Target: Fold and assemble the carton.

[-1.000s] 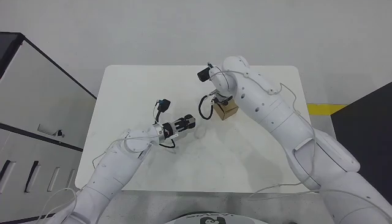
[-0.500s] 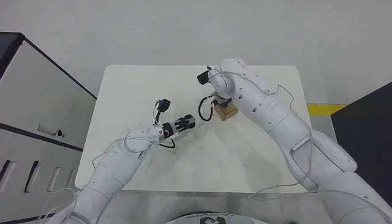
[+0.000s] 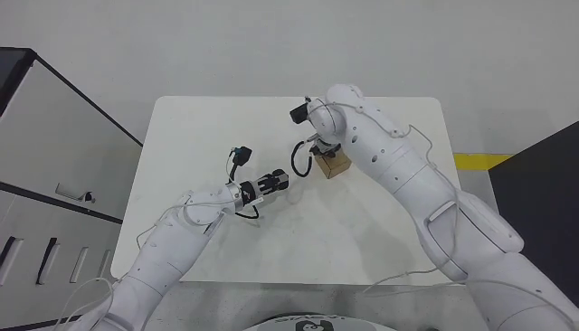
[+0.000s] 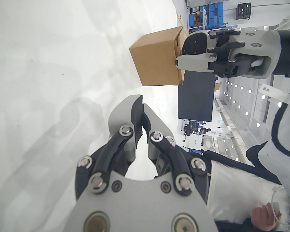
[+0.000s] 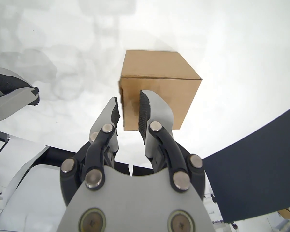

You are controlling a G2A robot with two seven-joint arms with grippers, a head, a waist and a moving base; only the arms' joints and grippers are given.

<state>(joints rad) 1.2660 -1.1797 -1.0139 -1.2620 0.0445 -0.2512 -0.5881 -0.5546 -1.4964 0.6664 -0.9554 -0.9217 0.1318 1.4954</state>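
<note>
A small brown carton (image 3: 335, 163) stands closed on the white table (image 3: 380, 231), a cube with its flaps down. My right gripper (image 5: 129, 108) is at the top of the carton (image 5: 159, 97), narrowly open; one finger rests over the top face, the other hangs just past its edge. From the left wrist view the carton (image 4: 157, 61) has the right gripper (image 4: 177, 61) touching its top. My left gripper (image 4: 142, 119) is shut with nothing in it, low over the table a short way from the carton. In the top view the left gripper (image 3: 282, 180) points toward the carton.
The table (image 5: 232, 25) around the carton is bare white surface. A light grey cabinet (image 3: 36, 150) stands off the table's left side, and a dark panel (image 3: 543, 177) off its right side. The left gripper's tip (image 5: 26, 96) lies beside the carton.
The right arm has shifted slightly left over the carton. The carton and the left arm have stayed where they were.
</note>
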